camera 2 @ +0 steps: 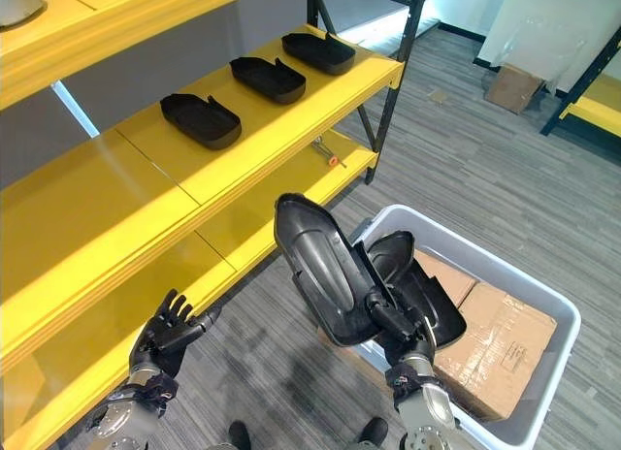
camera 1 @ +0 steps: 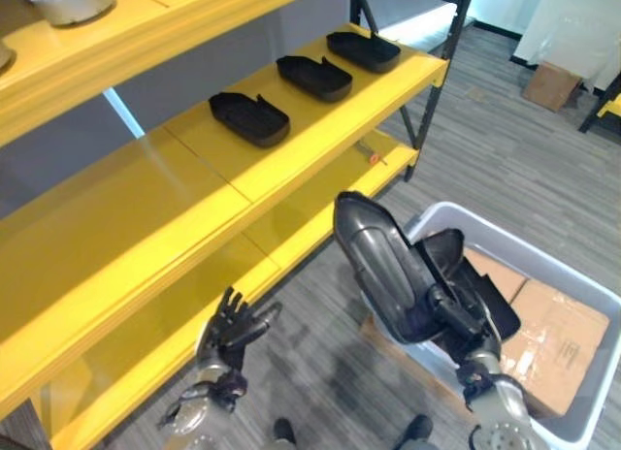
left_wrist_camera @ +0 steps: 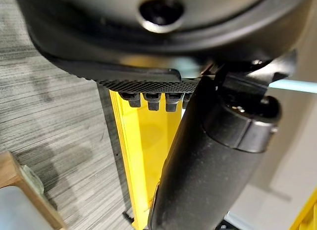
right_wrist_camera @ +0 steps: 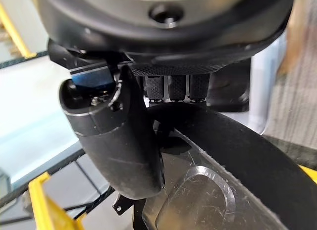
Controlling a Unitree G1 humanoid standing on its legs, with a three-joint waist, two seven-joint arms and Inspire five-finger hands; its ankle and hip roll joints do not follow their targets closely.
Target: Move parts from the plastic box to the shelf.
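Upright, part [camera 1: 378,261] tip toward shelf [camera 1: 291,169].

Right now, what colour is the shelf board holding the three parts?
Yellow shelf board, clearest in the left eye view.

The robot's right hand [camera 1: 456,319] grips a long dark part [camera 1: 383,266], raised upright over a grey plastic box [camera 1: 572,275] holding cardboard [camera 1: 553,343]. Three black parts [camera 1: 249,117] lie in a row on the yellow shelf [camera 1: 291,159]. The left hand [camera 1: 231,329] hangs with fingers spread beside the shelf's lower level.
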